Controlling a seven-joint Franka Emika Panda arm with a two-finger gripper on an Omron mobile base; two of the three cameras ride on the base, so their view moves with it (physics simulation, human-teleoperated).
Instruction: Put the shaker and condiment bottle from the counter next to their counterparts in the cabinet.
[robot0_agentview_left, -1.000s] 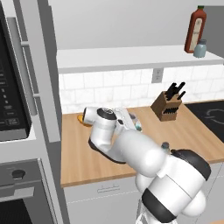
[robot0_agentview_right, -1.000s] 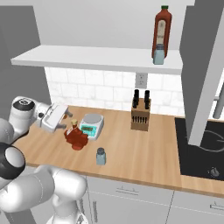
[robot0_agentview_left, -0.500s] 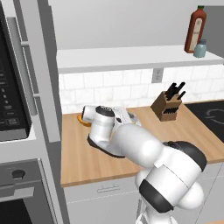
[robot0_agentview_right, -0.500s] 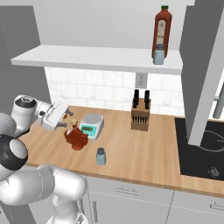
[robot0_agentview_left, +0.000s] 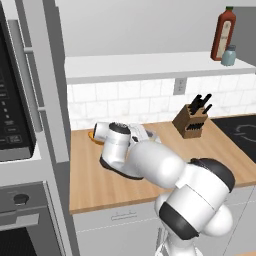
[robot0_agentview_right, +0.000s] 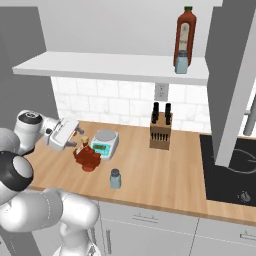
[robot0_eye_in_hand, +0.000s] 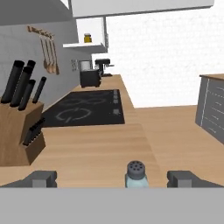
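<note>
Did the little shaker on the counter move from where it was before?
No. The shaker stands in the same spot on the counter, in front of the scale.

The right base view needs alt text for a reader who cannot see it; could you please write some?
A white robot arm holds its open gripper beside a small dark red condiment bottle on a wooden counter, with a small shaker nearer the front edge. Above, a white shelf carries a tall red-brown bottle and a second shaker.

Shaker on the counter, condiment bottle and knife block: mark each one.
shaker (robot0_agentview_right: 115, 178), right base view, glass body.
condiment bottle (robot0_agentview_right: 88, 156), right base view, ribbed red body.
knife block (robot0_agentview_right: 160, 136), right base view, wooden front.
</note>
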